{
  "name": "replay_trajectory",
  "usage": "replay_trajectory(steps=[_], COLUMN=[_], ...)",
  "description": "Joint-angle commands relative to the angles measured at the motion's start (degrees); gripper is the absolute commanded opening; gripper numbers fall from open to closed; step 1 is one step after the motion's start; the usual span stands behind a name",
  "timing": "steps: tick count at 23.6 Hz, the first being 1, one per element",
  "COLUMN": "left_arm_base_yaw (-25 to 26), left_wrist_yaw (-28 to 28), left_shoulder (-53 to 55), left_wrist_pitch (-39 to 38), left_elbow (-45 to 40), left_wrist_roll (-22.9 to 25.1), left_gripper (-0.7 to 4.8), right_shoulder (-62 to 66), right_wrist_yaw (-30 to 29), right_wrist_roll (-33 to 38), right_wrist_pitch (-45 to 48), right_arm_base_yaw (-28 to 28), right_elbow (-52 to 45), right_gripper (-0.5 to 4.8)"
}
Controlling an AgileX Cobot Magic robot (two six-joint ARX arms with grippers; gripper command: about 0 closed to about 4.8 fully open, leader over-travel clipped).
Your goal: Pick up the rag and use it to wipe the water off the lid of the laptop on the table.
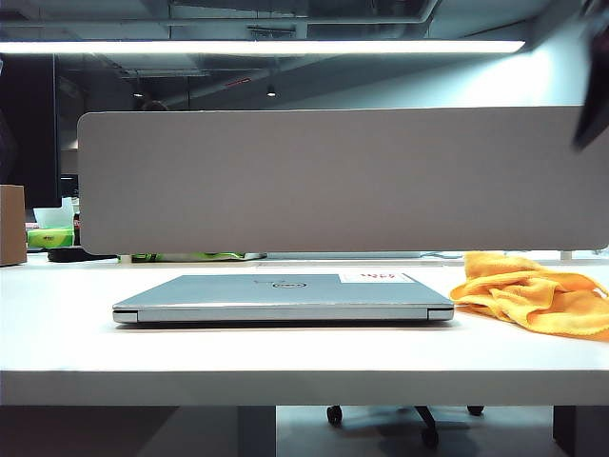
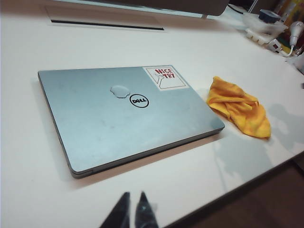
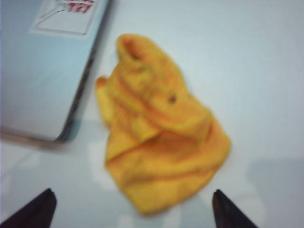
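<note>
The closed silver-grey laptop [image 1: 281,297] lies flat on the white table [image 1: 57,324]. On its lid [image 2: 104,118] a small puddle of water [image 2: 120,90] sits beside the dark oval logo [image 2: 139,100], near the white sticker with red print [image 2: 164,77]. The crumpled orange-yellow rag [image 3: 156,137] lies on the table just off the laptop's edge, also seen as the rag [image 1: 533,295] in the exterior view. My right gripper [image 3: 132,191] hovers over the rag, open wide, fingers on either side and apart from it. My left gripper [image 2: 134,193] is shut and empty near the table's front edge.
A grey rounded divider panel [image 1: 333,181] stands behind the laptop. A cardboard box [image 1: 11,224] sits at the far left. White plugs and a container [image 2: 266,26] crowd the back corner beyond the rag. A dark blurred arm part [image 1: 595,86] shows at the exterior view's upper right.
</note>
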Motion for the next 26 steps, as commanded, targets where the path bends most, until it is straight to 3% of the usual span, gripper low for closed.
replay_trajectory(steps=[1,7,20,21,23,26], left_arm_base_yaw=[0.02,-0.02,-0.02,-0.02,-0.02,-0.02], left_wrist_yaw=[-1.95,-2.01,-2.01,-2.01,-2.01,-2.03], left_shoulder=[-0.5,-0.81,-0.87,-0.87,-0.87,-0.87], left_wrist_pitch=[0.39,0.13,-0.04,0.04,-0.02,-0.02], left_elbow=[0.33,0.33,0.33,0.33,0.33,0.33], left_wrist_roll=[0.2,0.0,0.0,0.0,0.0,0.0], left_gripper=[0.21,0.21,0.21,0.21,0.21,0.21], right_shoulder=[11.52,29.64,35.85,36.02,36.17,36.17], right_wrist_yaw=[0.61,4.57,13.18,13.4,12.98,13.0], right_wrist_roll=[-0.15,-1.29,-2.93,-2.93,-2.93,-2.95], right_wrist_pitch=[2.25,1.53,-0.7,-0.81,-0.9,-1.99], right_arm_base_yaw=[0.92,4.83,7.91,7.91,7.93,7.93], right_elbow=[5.7,16.44,16.44,16.44,16.44,16.74], right_gripper=[4.79,4.79,4.79,4.56,3.11,1.59])
